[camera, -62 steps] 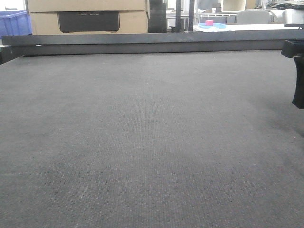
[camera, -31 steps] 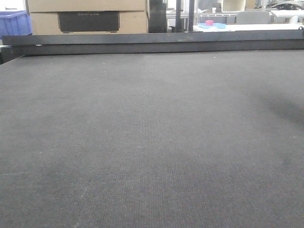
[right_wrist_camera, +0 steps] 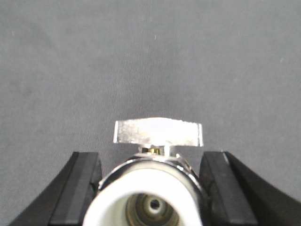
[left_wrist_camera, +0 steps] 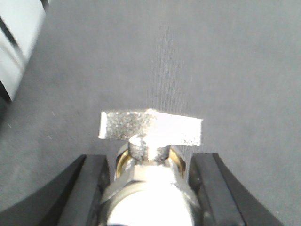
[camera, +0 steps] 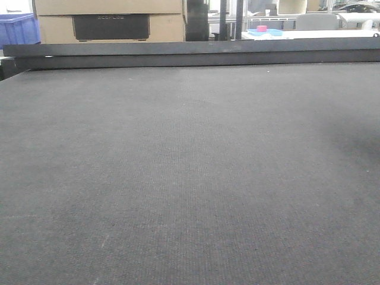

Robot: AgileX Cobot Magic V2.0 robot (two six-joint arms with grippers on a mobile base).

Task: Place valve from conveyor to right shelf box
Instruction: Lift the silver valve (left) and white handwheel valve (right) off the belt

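The left gripper (left_wrist_camera: 150,162) is clenched on the left-hand valve (left_wrist_camera: 150,127), and the right gripper (right_wrist_camera: 150,160) likewise on the right-hand valve (right_wrist_camera: 157,132) (silver T-handles toward the top of frame). Both have the grey conveyor (camera: 190,178) behind them. Only the front view shows the cardboard box (camera: 166,27) and blue crate (camera: 18,29) at upper left, yet it shows neither gripper. The dark arm part at its right edge earlier is gone.

A warehouse: brown cardboard cartons (camera: 53,28) and a blue plastic crate (camera: 18,29) stand beyond the dark grey woven conveyor belt (camera: 190,178).
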